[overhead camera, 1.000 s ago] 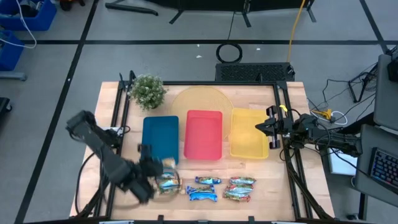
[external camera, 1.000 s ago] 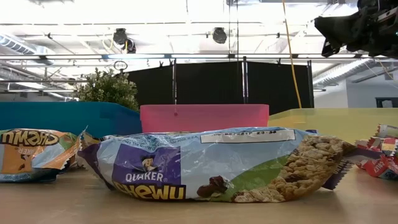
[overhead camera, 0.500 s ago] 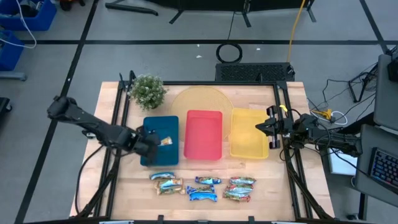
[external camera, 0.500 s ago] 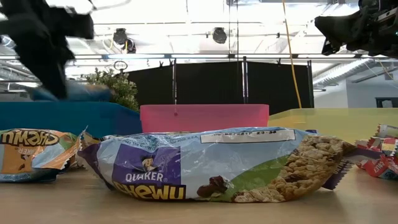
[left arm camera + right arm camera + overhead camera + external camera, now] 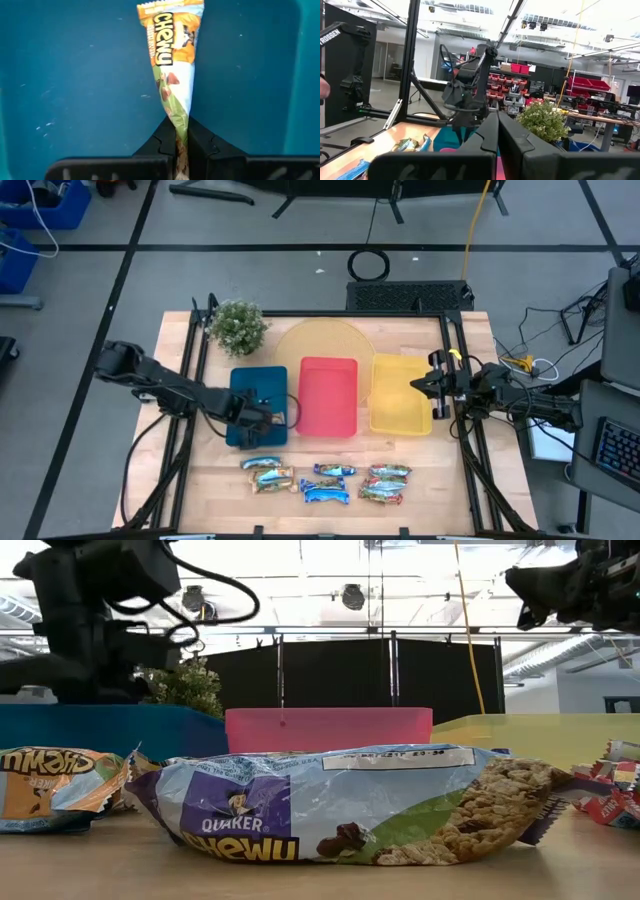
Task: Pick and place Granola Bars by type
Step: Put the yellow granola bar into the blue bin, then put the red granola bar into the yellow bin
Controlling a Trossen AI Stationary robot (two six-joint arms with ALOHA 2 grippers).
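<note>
Granola bars sit in a row low in the high view, on the counter (image 5: 440,480), below three trays. Going big to small: the counter, then the blue tray (image 5: 240,395) left of center, the red tray (image 5: 327,395) in the middle and the yellow tray (image 5: 400,405) to the right. Then come the two arms.

The left pincer (image 5: 268,417) hangs over the blue tray. It is pinched tight on one tan bar (image 5: 172,65), which points out over the blue floor. The right pincer (image 5: 418,385) waits at the yellow tray's right edge, its fingers pressed together on nothing.

On the counter lie tan bars (image 5: 265,472), blue bars (image 5: 328,483) and teal bars (image 5: 385,483).

What could go wrong: the bar may slip early. If let go near the tray wall, it could land outside.
</note>
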